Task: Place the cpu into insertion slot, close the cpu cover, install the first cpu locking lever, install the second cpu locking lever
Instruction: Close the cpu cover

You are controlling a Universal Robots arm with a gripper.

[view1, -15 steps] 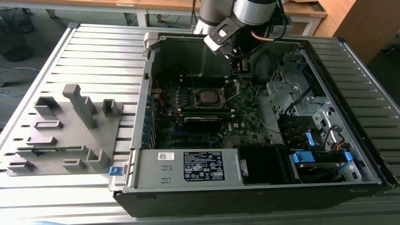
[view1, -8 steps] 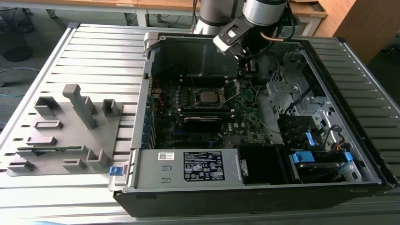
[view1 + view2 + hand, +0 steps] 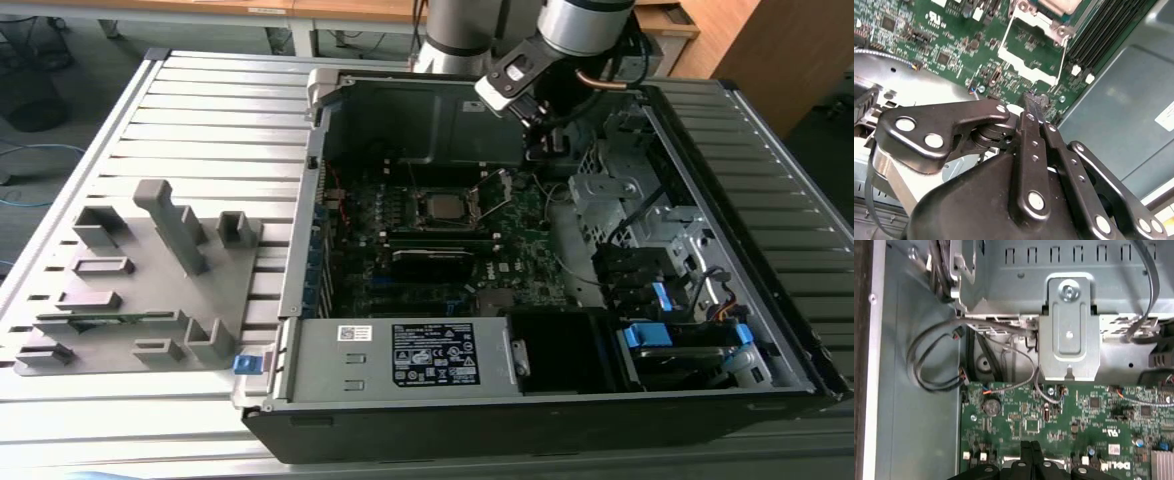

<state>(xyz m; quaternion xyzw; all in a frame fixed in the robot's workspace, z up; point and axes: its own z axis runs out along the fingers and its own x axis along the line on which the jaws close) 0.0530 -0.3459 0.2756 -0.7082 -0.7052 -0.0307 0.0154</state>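
One claw (image 3: 1033,98) pinched closed, just beside raised cpu cover (image 3: 1024,62) edge

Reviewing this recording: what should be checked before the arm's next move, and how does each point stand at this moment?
1. cpu in the insertion slot: ok, it sits inside the rim.
2. cpu cover closed: not ok, it stands open, and the motherboard shows through its window.
3. Hand free of load: ok, it is shut with nothing in it.
4. Hand at the cover: ok, in the second wrist view its tip is close beside the cover's edge.
5. Hand touching the cover: cannot tell.
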